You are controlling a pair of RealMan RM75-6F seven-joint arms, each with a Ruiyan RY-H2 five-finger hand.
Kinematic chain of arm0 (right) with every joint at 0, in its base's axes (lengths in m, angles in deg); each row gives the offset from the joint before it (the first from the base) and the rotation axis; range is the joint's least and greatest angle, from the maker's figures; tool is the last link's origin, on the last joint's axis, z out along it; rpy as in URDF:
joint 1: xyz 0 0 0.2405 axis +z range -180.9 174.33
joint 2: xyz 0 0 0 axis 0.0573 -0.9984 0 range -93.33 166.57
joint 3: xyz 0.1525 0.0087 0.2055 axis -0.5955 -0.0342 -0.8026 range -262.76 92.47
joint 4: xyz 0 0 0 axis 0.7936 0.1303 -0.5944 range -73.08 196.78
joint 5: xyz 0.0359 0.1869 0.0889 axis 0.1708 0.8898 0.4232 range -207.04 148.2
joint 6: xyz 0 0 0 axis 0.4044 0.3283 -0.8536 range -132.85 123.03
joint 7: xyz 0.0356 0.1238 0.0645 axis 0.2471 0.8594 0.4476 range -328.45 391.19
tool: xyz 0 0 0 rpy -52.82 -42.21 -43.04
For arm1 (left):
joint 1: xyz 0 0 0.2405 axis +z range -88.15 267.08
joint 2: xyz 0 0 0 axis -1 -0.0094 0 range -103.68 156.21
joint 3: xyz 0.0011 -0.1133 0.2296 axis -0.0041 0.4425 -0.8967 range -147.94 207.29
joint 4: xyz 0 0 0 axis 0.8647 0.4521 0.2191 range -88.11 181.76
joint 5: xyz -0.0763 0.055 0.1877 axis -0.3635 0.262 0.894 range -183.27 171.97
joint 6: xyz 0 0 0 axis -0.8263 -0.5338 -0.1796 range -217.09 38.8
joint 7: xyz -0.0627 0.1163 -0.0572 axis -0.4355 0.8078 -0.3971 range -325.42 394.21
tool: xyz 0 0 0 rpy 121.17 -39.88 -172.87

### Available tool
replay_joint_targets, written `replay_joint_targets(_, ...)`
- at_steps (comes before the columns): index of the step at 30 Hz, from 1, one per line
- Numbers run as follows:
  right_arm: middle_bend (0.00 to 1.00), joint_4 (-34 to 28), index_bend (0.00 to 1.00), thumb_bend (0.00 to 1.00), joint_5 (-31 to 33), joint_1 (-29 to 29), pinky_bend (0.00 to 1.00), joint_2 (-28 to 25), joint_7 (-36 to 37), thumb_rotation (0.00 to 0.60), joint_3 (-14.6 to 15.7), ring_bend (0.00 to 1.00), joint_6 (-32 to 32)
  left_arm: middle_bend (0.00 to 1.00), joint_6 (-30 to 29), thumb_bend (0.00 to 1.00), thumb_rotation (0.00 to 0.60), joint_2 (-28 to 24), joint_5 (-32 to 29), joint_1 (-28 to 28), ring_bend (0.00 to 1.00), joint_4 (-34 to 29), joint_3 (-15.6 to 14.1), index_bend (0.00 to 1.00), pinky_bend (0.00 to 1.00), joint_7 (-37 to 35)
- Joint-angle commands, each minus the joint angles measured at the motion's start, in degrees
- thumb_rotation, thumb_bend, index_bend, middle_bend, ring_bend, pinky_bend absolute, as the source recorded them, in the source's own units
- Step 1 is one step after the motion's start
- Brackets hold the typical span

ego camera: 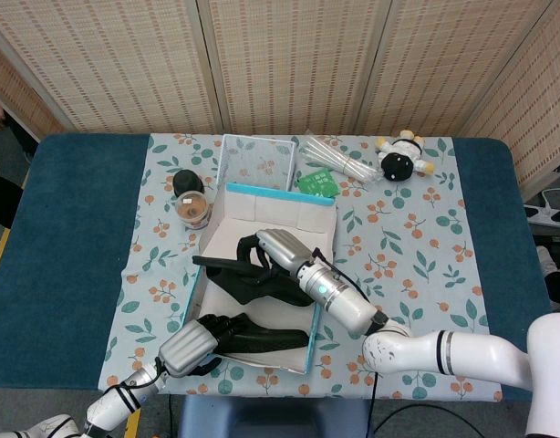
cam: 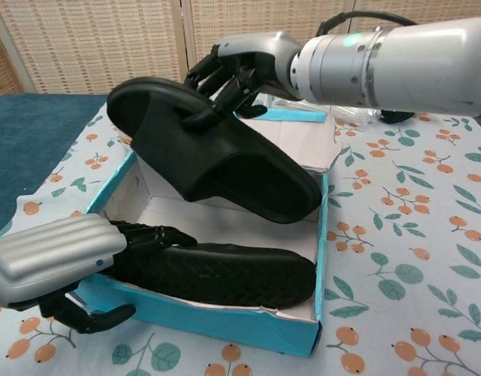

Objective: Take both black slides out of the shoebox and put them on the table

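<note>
The head view looks steeply down from above the open turquoise cardboard shoebox (ego camera: pixel 262 283), facing the far woven screens. The chest view sits low and close before that shoebox (cam: pixel 217 321), looking across it. Both share the shoebox and its near surroundings.
</note>
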Motion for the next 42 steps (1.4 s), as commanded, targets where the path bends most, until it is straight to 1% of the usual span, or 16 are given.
replay_joint_targets(1, 0.85, -0.98, 0.92, 0.35, -4.17, -2.54, 0.92, -2.58, 2.65, 0.6, -1.11, 0.71, 2.23, 0.25, -1.53, 0.43, 0.6, -0.29, 0.26, 0.3, 0.21, -0.06, 0.06, 0.07, 0.27, 0.18)
replay_joint_targets(5, 0.85, -2.66, 0.92, 0.35, -7.64, -5.42, 0.92, -6.52, 6.22, 0.6, -2.85, 0.71, 4.94, 0.23, -4.36, 0.43, 0.6, -0.64, 1.08, 0.7, 0.17, 0.0, 0.49, 0.04, 0.26, -0.43)
replay_joint_targets(9, 0.85, -4.48, 0.92, 0.35, -8.21, -7.91, 0.91, -12.26, 9.38, 0.6, -4.69, 0.71, 5.57, 0.22, -4.75, 0.43, 0.6, -0.72, 0.4, 0.54, 0.16, 0.38, 1.04, 0.03, 0.26, -0.68)
replay_joint_targets(12, 0.85, -6.51, 0.92, 0.35, -7.76, -10.09, 0.91, -17.01, 14.02, 0.6, -6.44, 0.71, 4.21, 0.22, -3.87, 0.44, 0.6, -0.28, -0.64, 0.24, 0.16, 0.52, 1.25, 0.03, 0.26, -0.43)
replay_joint_targets(15, 0.85, -6.89, 0.92, 0.35, -8.49, -11.79, 0.91, -21.83, 16.08, 0.6, -6.28, 0.7, 1.58, 0.22, -3.38, 0.43, 0.6, 0.24, -1.14, 0.02, 0.16, 0.5, 1.27, 0.03, 0.26, 0.11)
replay_joint_targets(17, 0.85, -6.45, 0.92, 0.35, -8.57, -12.41, 0.91, -24.66, 16.09, 0.6, -5.05, 0.7, -0.8, 0.22, -3.31, 0.43, 0.6, 0.53, -1.29, -0.08, 0.16, 0.37, 1.3, 0.03, 0.26, 0.59)
replay_joint_targets(20, 0.85, -5.79, 0.92, 0.35, -9.53, -12.81, 0.89, -28.21, 14.62, 0.6, -2.07, 0.7, -4.9, 0.21, -3.71, 0.43, 0.6, 0.86, -1.32, -0.16, 0.16, -0.01, 1.5, 0.02, 0.26, 0.84)
replay_joint_targets(22, 0.85, -5.22, 0.92, 0.35, -10.65, -13.39, 0.89, -29.84, 12.6, 0.6, 0.38, 0.7, -5.84, 0.2, -4.28, 0.43, 0.6, 1.02, -1.28, -0.18, 0.16, -0.1, 1.77, 0.01, 0.26, 0.77)
replay_joint_targets(26, 0.85, -3.51, 0.9, 0.35, -10.93, -14.48, 0.87, -31.03, 8.62, 0.6, 5.0, 0.69, -5.83, 0.17, -4.97, 0.43, 0.6, 1.3, -1.79, -0.24, 0.14, -0.02, 2.48, 0.0, 0.26, 0.79)
replay_joint_targets(30, 0.85, -1.03, 0.89, 0.35, -9.24, -15.6, 0.87, -30.5, 6.64, 0.6, 8.09, 0.68, -4.44, 0.16, -4.57, 0.43, 0.6, 1.71, -2.71, -0.53, 0.14, 0.24, 2.92, 0.0, 0.26, 1.08)
replay_joint_targets(32, 0.85, 0.95, 0.89, 0.35, -7.82, -15.71, 0.87, -29.65, 6.0, 0.6, 9.58, 0.68, -4.78, 0.16, -4.12, 0.43, 0.6, 2.0, -3.16, -0.68, 0.14, 0.47, 2.9, 0.0, 0.26, 1.3)
replay_joint_targets(38, 0.85, 6.59, 0.86, 0.35, -5.22, -14.5, 0.86, -25.54, 4.8, 0.6, 12.21, 0.68, -6.73, 0.16, -3.96, 0.43, 0.6, 2.36, -3.81, -0.73, 0.14, 0.86, 2.72, 0.0, 0.26, 1.3)
replay_joint_targets(40, 0.85, 7.92, 0.84, 0.35, -4.62, -13.59, 0.85, -24.51, 4.43, 0.6, 12.86, 0.67, -8.37, 0.13, -4.37, 0.43, 0.6, 2.39, -3.51, -0.72, 0.13, 0.8, 2.64, 0.0, 0.26, 0.96)
replay_joint_targets(41, 0.83, 8.72, 0.79, 0.35, -4.2, -12.91, 0.82, -23.94, 4.22, 0.6, 13.33, 0.65, -9.73, 0.11, -4.74, 0.43, 0.6, 2.42, -3.23, -0.69, 0.12, 0.76, 2.59, 0.0, 0.26, 0.7)
replay_joint_targets(42, 0.79, 9.12, 0.71, 0.35, -3.88, -12.41, 0.79, -23.63, 4.27, 0.6, 13.63, 0.61, -10.94, 0.08, -5.06, 0.43, 0.6, 2.43, -2.97, -0.66, 0.11, 0.73, 2.54, 0.0, 0.26, 0.49)
